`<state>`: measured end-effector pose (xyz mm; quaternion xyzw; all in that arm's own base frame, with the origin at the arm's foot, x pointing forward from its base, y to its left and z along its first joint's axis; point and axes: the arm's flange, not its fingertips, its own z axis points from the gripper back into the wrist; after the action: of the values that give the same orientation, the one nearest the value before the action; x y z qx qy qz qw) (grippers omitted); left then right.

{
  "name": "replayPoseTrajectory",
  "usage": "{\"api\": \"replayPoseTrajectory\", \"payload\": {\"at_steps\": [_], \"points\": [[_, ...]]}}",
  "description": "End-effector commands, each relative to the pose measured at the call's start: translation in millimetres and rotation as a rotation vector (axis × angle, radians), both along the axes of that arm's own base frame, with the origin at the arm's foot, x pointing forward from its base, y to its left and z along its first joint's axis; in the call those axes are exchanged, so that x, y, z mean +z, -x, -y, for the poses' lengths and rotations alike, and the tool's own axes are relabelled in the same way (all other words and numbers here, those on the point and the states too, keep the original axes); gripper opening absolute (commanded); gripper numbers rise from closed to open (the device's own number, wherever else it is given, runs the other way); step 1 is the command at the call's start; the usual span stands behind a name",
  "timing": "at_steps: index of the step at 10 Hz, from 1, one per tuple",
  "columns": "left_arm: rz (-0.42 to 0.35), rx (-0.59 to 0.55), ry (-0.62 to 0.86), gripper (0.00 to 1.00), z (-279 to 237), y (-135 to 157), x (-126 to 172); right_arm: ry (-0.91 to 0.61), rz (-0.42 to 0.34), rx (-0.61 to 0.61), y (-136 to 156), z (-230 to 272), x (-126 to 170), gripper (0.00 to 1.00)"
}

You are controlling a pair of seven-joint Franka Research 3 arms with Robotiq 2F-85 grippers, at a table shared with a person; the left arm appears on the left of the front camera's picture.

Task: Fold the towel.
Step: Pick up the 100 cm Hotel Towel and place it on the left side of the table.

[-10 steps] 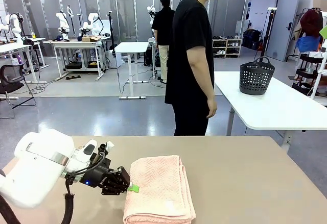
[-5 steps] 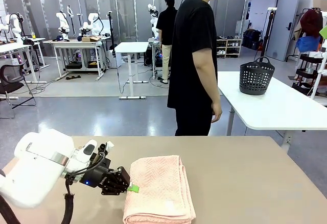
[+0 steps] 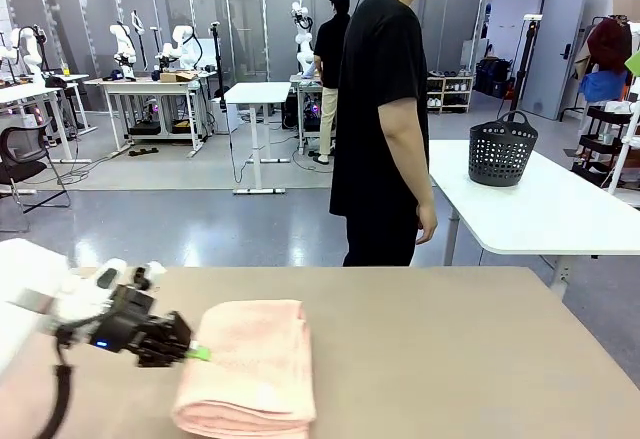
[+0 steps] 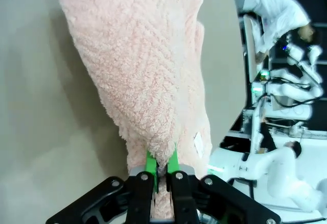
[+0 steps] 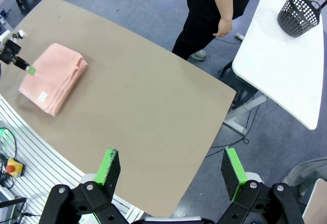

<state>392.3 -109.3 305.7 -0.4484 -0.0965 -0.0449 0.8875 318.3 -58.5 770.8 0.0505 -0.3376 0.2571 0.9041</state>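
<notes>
The salmon-pink towel point(image 3: 250, 364) lies folded in a thick stack on the tan table point(image 3: 450, 339), near its front left. My left gripper point(image 3: 195, 353) is at the towel's left edge, shut on a pinch of the cloth. In the left wrist view the green pads point(image 4: 150, 162) clamp the towel point(image 4: 143, 71) at its near edge, and a small white tag point(image 4: 198, 143) shows close by. My right gripper point(image 5: 171, 157) hangs high above the table, open and holding nothing; from there the towel point(image 5: 51, 76) and my left gripper point(image 5: 28, 70) look small at the far left.
A person in black point(image 3: 385, 109) stands at the table's far edge, arm hanging down. Behind, a white table point(image 3: 540, 209) carries a black basket point(image 3: 502, 149). The tan table's middle and right are bare.
My left arm has pulled back to the left, dragging the towel leftward with it. The person has shifted slightly to the right.
</notes>
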Motion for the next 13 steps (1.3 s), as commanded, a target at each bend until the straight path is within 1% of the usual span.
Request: {"api": "replayPoseTrajectory", "payload": {"at_steps": [1, 3, 4, 5, 7, 8, 9, 10, 11, 13], "points": [[-0.014, 0.014, -0.007, 0.09, -59, -1, 29, -0.001, -0.002, 0.0, 1, 1, 0, 1.0], [-0.006, 0.007, -0.04, 0.09, -110, -4, 40, -0.001, -0.002, 0.0, 1, 1, 0, 1.0], [0.014, -0.007, -0.099, 0.09, -137, -8, 44, -0.001, -0.002, 0.0, 1, 1, 0, 1.0], [0.017, -0.01, -0.167, 0.09, -161, -12, 44, -0.001, -0.002, 0.0, 1, 1, 0, 1.0], [0.035, 0.002, -0.242, 0.09, -208, -19, 47, -0.001, -0.002, 0.0, 1, 1, 0, 1.0], [0.049, -0.023, -0.282, 0.09, -231, -21, 51, -0.001, -0.002, 0.0, 1, 1, 0, 1.0], [0.066, -0.021, -0.355, 0.09, -249, -24, 54, -0.001, -0.002, 0.0, 1, 1, 0, 1.0], [0.082, -0.008, -0.386, 0.09, -265, -27, 59, -0.001, -0.002, 0.0, 1, 1, 0, 1.0], [0.082, 0.008, -0.401, 0.09, -280, -27, 64, -0.001, -0.002, 0.0, 1, 1, 0, 1.0], [0.043, 0.001, -0.434, 0.09, -299, -29, 65, -0.001, -0.002, 0.0, 1, 1, 0, 1.0]]}}
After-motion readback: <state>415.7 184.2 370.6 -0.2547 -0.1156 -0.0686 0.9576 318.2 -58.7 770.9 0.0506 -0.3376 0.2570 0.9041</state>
